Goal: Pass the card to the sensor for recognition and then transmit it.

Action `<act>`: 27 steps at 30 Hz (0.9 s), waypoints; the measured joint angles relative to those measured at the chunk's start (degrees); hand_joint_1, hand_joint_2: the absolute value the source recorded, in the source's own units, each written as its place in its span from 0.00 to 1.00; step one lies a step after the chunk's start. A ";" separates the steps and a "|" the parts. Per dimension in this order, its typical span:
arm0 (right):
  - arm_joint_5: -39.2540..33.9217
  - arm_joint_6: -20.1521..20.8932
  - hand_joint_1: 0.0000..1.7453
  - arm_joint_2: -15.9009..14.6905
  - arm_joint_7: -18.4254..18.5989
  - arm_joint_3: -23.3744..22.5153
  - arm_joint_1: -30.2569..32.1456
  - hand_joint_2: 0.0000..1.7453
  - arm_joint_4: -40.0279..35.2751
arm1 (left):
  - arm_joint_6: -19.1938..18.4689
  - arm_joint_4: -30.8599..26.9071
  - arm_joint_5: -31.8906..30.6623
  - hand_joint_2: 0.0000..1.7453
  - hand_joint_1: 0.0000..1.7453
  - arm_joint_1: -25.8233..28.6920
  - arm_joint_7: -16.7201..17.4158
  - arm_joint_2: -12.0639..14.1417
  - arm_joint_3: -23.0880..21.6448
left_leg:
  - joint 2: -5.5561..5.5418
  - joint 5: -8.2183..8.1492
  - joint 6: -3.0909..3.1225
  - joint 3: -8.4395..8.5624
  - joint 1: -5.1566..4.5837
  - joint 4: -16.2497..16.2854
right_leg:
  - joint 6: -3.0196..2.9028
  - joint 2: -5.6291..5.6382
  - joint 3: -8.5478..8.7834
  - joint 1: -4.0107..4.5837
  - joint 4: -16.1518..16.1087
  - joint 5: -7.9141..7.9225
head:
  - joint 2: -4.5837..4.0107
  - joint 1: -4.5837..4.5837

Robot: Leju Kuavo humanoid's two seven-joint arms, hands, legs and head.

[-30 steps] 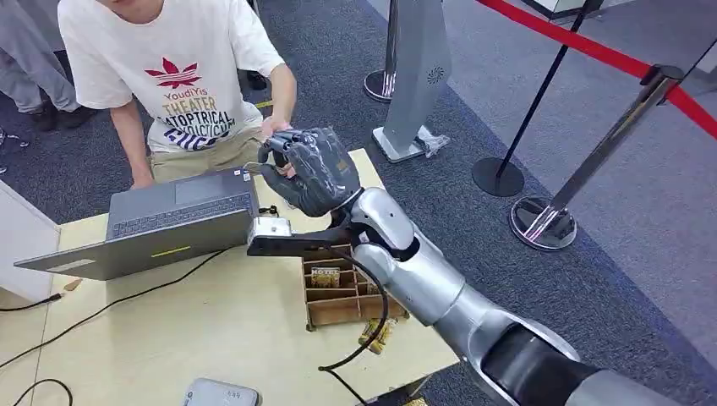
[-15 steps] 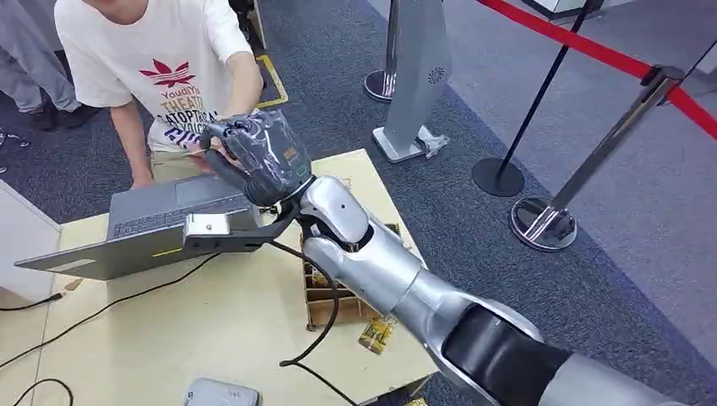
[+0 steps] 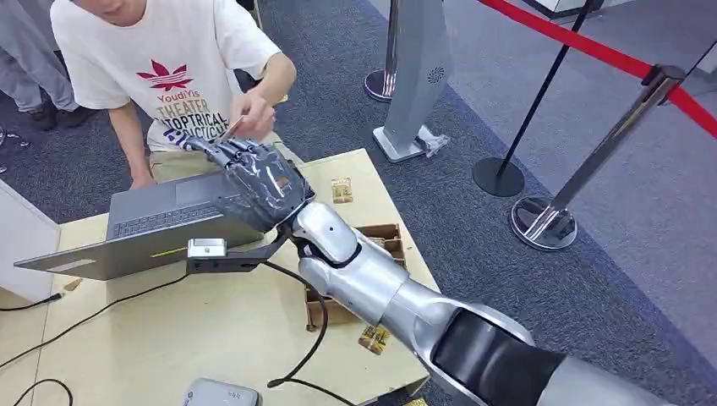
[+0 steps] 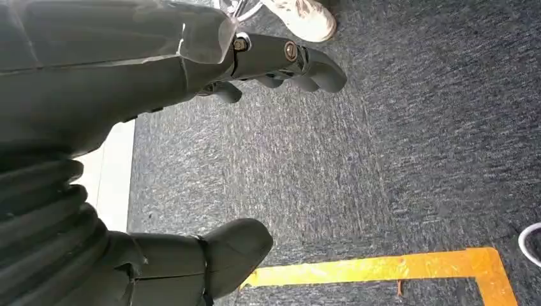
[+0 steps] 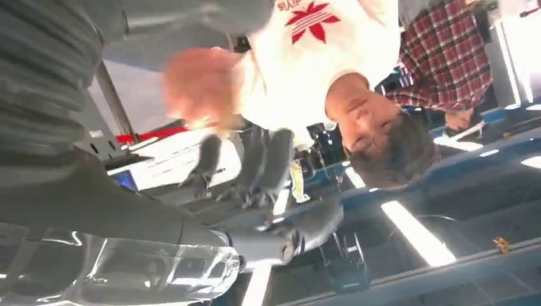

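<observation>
Grey carpet, stanchions with red tape at right of the head view; pale wooden table (image 3: 211, 330) in the lower left carrying an open laptop (image 3: 161, 224), cables and a compartmented cardboard tray (image 3: 385, 233).

Right hand (image 3: 258, 182) reaches over the laptop toward the person in the white T-shirt (image 3: 169, 76) at upper left. Its fingers (image 3: 221, 150) lie stretched out and apart, nothing between them: empty. The right wrist view agrees, dark fingers spread in front of the person.

Card (image 3: 234, 127): a thin pale sliver pinched in the person's hand (image 3: 251, 108), just above the robot's fingertips. Small in frame, so I take it for the card without certainty. Handover looks done.

Handling judgement: light, stiff, flat, smooth-faced and prone to slip; best pinched on both faces near one short edge.

Left hand (image 4: 127, 159) hangs over the carpet, fingers apart, holding nothing.
</observation>
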 joint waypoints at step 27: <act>-47.41 18.94 0.00 -1.29 -7.98 1.07 28.89 1.00 -25.20 | 0.37 0.00 4.37 1.00 0.00 2.82 -1.99 0.35 2.05 | -0.01 -0.04 -0.01 -0.08 0.00 -0.01 | -0.10 -0.03 -0.11 0.01 -0.04 -0.11 | 0.00 0.00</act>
